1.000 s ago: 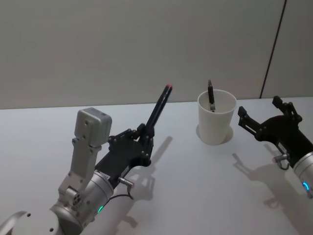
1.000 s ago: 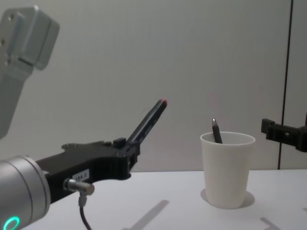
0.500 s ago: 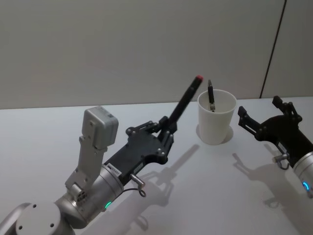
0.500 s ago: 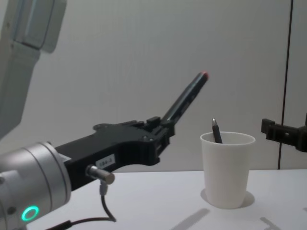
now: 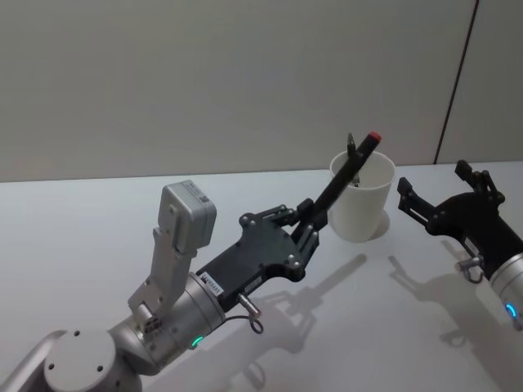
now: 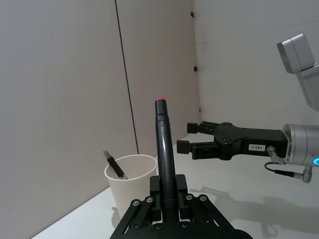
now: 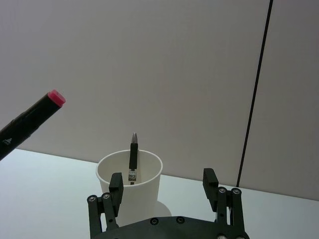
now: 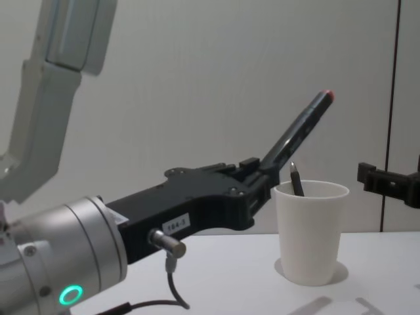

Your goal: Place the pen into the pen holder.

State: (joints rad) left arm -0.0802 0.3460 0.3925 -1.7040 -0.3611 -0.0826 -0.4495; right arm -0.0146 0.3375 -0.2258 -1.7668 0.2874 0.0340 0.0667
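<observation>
Left gripper (image 5: 306,229): mine, raised above the table, fingers clamped on the lower end of the pen (image 5: 347,171).

Pen: black barrel, red end cap. It slants up and away from my fingers toward the pen holder (image 5: 362,208). The red end is higher than the rim. In the head view the barrel crosses in front of the near rim.

Pen holder: white paper cup, upright on the table, just beyond my left fingertips. A second, shorter dark pen (image 7: 132,157) leans inside it, tip above the rim.

Right gripper (image 5: 435,180): mine, on the far side of the cup from the left gripper, fingers apart, holding nothing.

Surface: pale grey table (image 5: 82,229), shadows of both arms on it.

Room: plain grey wall (image 5: 204,82) with one dark vertical seam (image 5: 456,82) at the right.

View notes:
- Chest view: pen (image 8: 302,128) and cup (image 8: 310,230) from the side, with the red end over the cup's width.
- Left wrist view: barrel (image 6: 164,149) runs straight out from between my fingers, cup (image 6: 127,174) just beside it, right gripper (image 6: 188,137) beyond.
- Right wrist view: the red cap (image 7: 56,98) comes in from one edge, above the cup (image 7: 129,184).
</observation>
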